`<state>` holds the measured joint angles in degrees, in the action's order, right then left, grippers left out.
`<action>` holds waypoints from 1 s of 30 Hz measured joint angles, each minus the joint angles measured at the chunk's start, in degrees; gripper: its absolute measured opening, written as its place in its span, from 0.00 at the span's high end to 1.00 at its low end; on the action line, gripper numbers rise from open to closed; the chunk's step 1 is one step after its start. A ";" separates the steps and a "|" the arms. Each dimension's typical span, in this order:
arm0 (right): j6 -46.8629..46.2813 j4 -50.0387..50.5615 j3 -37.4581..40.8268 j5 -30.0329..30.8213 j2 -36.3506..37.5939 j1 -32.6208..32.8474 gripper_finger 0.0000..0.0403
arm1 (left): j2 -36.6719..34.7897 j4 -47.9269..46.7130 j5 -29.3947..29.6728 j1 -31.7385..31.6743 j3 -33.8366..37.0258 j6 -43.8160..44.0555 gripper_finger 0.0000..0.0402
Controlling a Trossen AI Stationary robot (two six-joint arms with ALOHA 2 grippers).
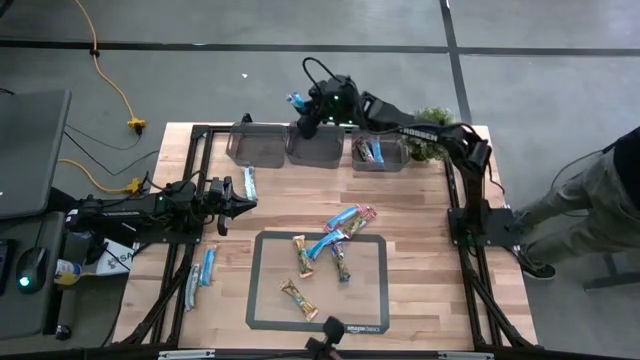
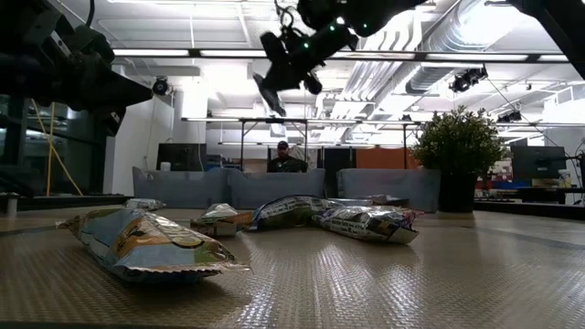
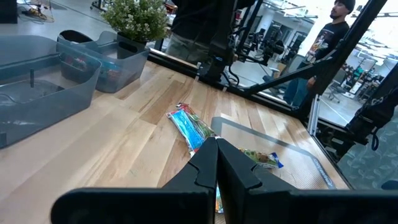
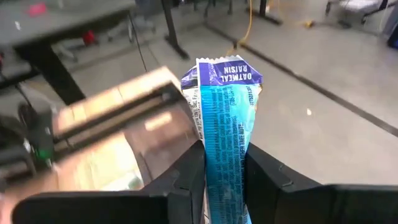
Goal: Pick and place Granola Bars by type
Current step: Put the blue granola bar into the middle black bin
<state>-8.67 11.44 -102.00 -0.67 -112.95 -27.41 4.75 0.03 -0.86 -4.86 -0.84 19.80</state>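
The right gripper (image 4: 222, 171) pinches a blue granola bar (image 4: 224, 118) above the middle bin (image 1: 313, 147); the left gripper (image 3: 216, 163) rests pressed together.

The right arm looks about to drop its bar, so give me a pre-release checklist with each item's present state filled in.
1. Right gripper shut on the blue bar: ok, fingers pinch the wrapper on both sides.
2. Gripper positioned at the middle bin: ok in the high view, it hangs near that bin's far-left corner.
3. Bar fully over the bin's opening: cannot tell; its tip shows beyond the bin's far edge.
4. Middle bin holds matching blue bars: not ok, it is empty.
5. Left gripper out of the way: ok, shut and low over the table's left side.
6. Bars left to sort on the mat: not ok, several remain.
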 joint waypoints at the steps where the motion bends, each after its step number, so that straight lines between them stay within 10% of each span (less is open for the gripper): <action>1: 0.92 1.41 0.00 -0.32 0.01 -0.46 0.81 | 0.00 -0.01 0.00 0.00 0.00 -0.01 1.00; 30: 16.68 17.91 0.02 -11.15 -8.50 -2.26 0.81 | 0.00 -0.02 0.00 0.00 0.00 -0.01 1.00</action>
<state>8.01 29.35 -101.97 -11.82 -121.45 -29.67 4.75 0.01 -0.86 -4.86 -0.84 19.79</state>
